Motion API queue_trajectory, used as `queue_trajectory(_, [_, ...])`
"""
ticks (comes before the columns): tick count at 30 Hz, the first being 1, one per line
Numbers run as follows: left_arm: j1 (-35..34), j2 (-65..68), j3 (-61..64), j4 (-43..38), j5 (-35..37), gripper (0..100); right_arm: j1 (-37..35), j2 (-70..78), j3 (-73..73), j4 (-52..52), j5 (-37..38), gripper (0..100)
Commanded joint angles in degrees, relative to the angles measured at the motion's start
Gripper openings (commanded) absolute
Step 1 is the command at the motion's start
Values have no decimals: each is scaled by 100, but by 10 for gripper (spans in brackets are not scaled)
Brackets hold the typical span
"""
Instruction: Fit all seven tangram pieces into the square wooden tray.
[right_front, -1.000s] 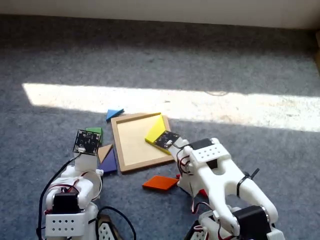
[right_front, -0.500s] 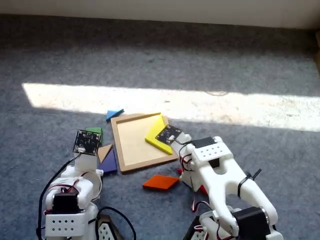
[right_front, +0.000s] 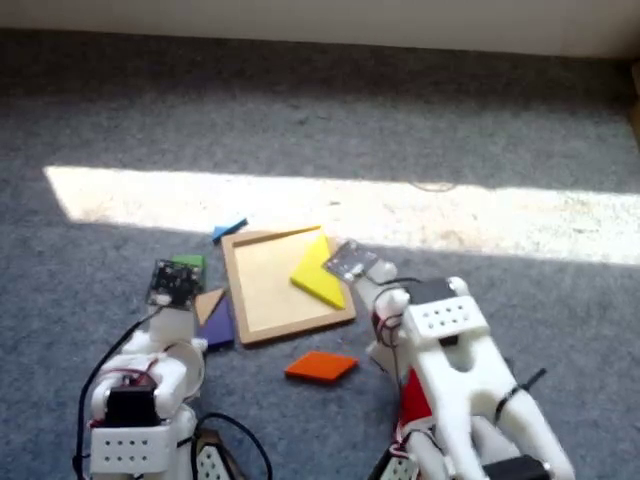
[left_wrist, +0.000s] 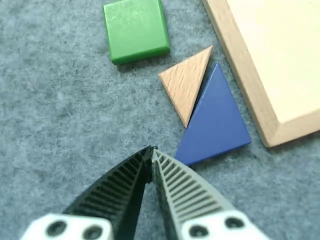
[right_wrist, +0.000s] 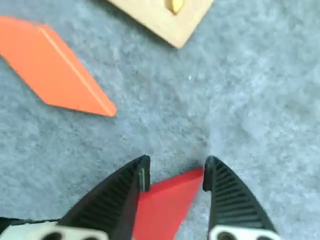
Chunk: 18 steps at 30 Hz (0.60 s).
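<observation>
Tray (right_front: 290, 327) holds one yellow triangle (right_front: 318, 272); right gripper (right_wrist: 177, 166) has fingers part open at the red piece (right_wrist: 167, 200) near the tray corner; left gripper (left_wrist: 151, 152) has fingers pressed together, empty.

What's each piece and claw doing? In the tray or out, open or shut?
Tray: holds one piece.
Yellow triangle: in the tray.
Orange piece: out, on carpet.
Red triangle: out, on carpet.
Green square: out.
Wooden triangle: out.
Blue triangle: out, touching it.
Light blue piece: out, beside tray corner.
Left gripper: shut, empty.
Right gripper: part open, at red triangle.
</observation>
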Motion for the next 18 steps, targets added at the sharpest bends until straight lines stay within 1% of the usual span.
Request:
queue_trajectory(1, [-48, -277, 110, 35, -18, 6, 31, -637, -57, 75, 26, 156])
queue_trajectory(6, [-48, -277, 110, 35, -18, 6, 31, -927, -57, 66, 18, 156])
queue_trajectory(10, [-48, -277, 110, 35, -18, 6, 66, -936, -57, 119, -712, 166])
queue_trajectory(14, [-48, -277, 110, 35, -18, 6, 66, -980, -48, 822, -1319, 257])
queue_trajectory(16, [-48, -277, 110, 35, -18, 6, 66, -980, -48, 1147, -1495, 282])
queue_trajectory(18, [-48, -277, 110, 35, -18, 6, 75, -980, -4, 1262, -1503, 282])
